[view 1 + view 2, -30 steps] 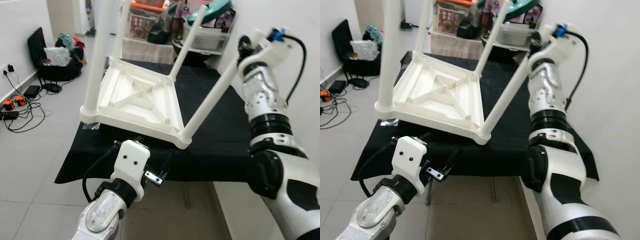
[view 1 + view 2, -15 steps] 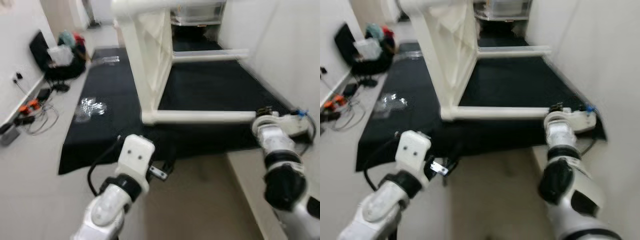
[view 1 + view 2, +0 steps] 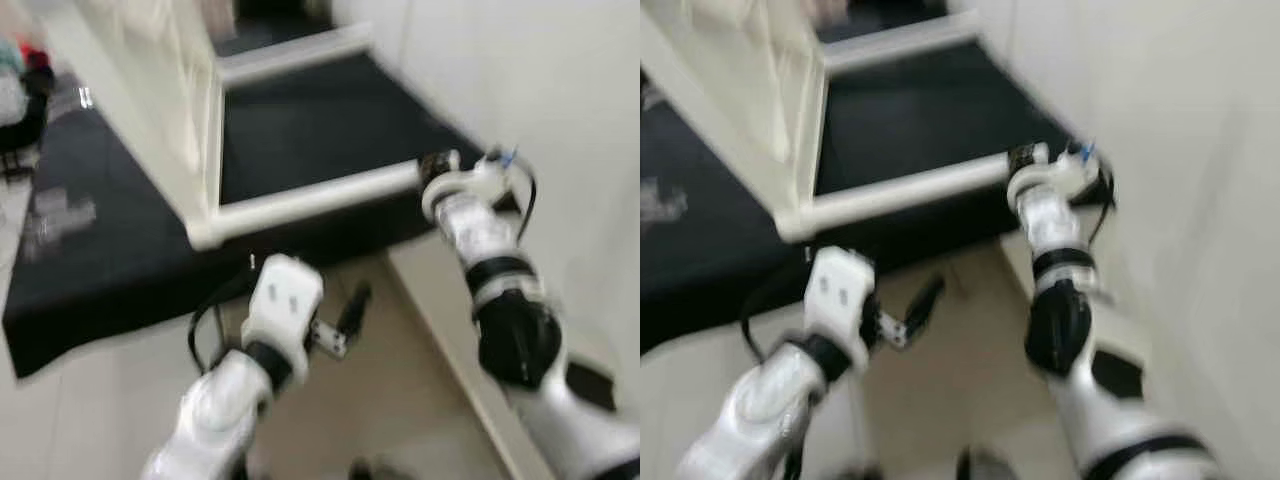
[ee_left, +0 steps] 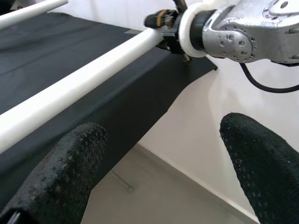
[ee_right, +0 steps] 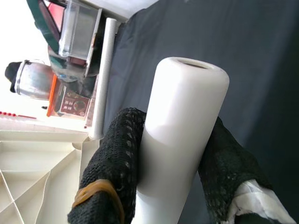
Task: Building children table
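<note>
Since a second ago children table point(image 3: 190, 120) tips from legs-up onto its side, upper left of frame | right claw point(image 5: 168, 186) clenched on leg point(image 3: 320, 195) end, leg axis level over black surface point(image 3: 300, 130) | left claw point(image 3: 345, 315) released, lower centre, farther off

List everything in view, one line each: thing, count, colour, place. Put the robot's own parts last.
Table: one, white, tipped on its side on the cloth.
Leg: one, white, lying level near the cloth's front edge, its end held by the right gripper.
Far leg: one, white, level, further back.
Cloth: one, black, spread under the table.
Floor: pale tiles, in front of the cloth.
Wall: white, on the right.
Left gripper: black fingers, open, over the floor.
Right gripper: black fingers, shut on the leg's end.
</note>
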### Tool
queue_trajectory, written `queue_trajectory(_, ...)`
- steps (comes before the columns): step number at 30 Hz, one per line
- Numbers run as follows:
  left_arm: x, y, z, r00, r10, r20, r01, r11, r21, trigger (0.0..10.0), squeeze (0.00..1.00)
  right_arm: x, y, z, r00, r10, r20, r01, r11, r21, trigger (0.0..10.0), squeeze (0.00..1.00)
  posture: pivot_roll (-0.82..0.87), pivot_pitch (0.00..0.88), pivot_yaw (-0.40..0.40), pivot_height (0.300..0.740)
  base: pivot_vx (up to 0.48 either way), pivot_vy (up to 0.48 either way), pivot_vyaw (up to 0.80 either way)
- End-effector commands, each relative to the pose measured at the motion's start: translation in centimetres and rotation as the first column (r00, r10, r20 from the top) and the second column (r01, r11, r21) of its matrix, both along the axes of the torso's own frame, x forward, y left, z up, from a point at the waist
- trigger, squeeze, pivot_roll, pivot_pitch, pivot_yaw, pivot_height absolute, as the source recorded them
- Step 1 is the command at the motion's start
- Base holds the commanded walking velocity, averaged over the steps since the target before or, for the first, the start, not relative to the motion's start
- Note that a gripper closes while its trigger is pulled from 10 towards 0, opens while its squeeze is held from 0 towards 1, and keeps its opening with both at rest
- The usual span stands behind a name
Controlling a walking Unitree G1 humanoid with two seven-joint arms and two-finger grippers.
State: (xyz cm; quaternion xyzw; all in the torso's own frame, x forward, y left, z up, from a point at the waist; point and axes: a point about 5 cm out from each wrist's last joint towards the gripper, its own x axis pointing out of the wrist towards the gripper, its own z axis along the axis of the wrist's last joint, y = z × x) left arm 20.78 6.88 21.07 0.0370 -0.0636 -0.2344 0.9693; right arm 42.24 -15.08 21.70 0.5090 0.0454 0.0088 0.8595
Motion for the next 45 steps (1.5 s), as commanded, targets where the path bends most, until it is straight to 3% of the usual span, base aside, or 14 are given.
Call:
queue_trajectory(1, -0.1, 0.1, -0.1, 1.0, 0.006, -0.008, -0.006, 1.0, 0.003, 10.0, 0.0, -1.1, 2.3, -4.5, 0.973, 0.113, -0.2, -0.157, 0.964, -0.216, 10.0, 0.0, 0.12, 0.201, -0.072, 0.74, 0.0, 0.0, 0.0)
queue_trajectory(5, 0.0, 0.3, -0.2, 1.0, 0.023, -0.011, -0.023, 1.0, 0.013, 10.0, 0.0, -0.8, 3.8, -3.3, 0.977, 0.155, -0.146, -0.182, 0.965, -0.19, 10.0, 0.0, 0.12, 0.206, -0.08, 0.74, 0.0, 0.0, 0.0)
queue_trajectory(10, 0.3, 0.7, -0.2, 0.999, 0.049, -0.015, -0.048, 0.999, 0.023, 10.0, 0.0, -0.6, 4.6, -2.3, 0.977, 0.186, -0.102, -0.202, 0.964, -0.174, 10.0, 0.0, 0.12, 0.208, -0.08, 0.74, 0.0, 0.0, 0.0)
queue_trajectory(14, 1.5, 1.9, 0.0, 0.995, 0.103, 0.006, -0.103, 0.994, 0.025, 10.0, 0.0, -0.4, 6.3, -0.2, 0.961, 0.277, 0.01, -0.272, 0.95, -0.155, 10.0, 0.0, 0.11, 0.205, -0.077, 0.74, 0.063, 0.0, 0.0)
queue_trajectory(21, 1.6, 2.0, -0.1, 0.995, 0.1, 0.012, -0.1, 0.994, 0.034, 10.0, 0.0, -0.5, 7.5, 0.2, 0.943, 0.332, 0.034, -0.321, 0.93, -0.18, 10.0, 0.0, 0.11, 0.196, -0.077, 0.74, 0.276, 0.0, 0.0)
queue_trajectory(33, 1.6, 1.8, -0.3, 0.995, 0.099, 0.003, -0.099, 0.994, 0.035, 10.0, 0.0, -0.6, 7.7, -0.1, 0.937, 0.35, 0.01, -0.339, 0.915, -0.217, 10.0, 0.0, 0.1, 0.18, -0.079, 0.74, 0.301, 0.0, 0.0)
queue_trajectory(45, 1.9, 2.1, -0.6, 0.992, 0.126, -0.018, -0.126, 0.992, 0.023, 10.0, 0.0, -1.1, 8.0, -2.2, 0.926, 0.368, -0.086, -0.376, 0.881, -0.287, 10.0, 0.0, 0.1, 0.179, -0.083, 0.74, 0.0, 0.0, 0.0)
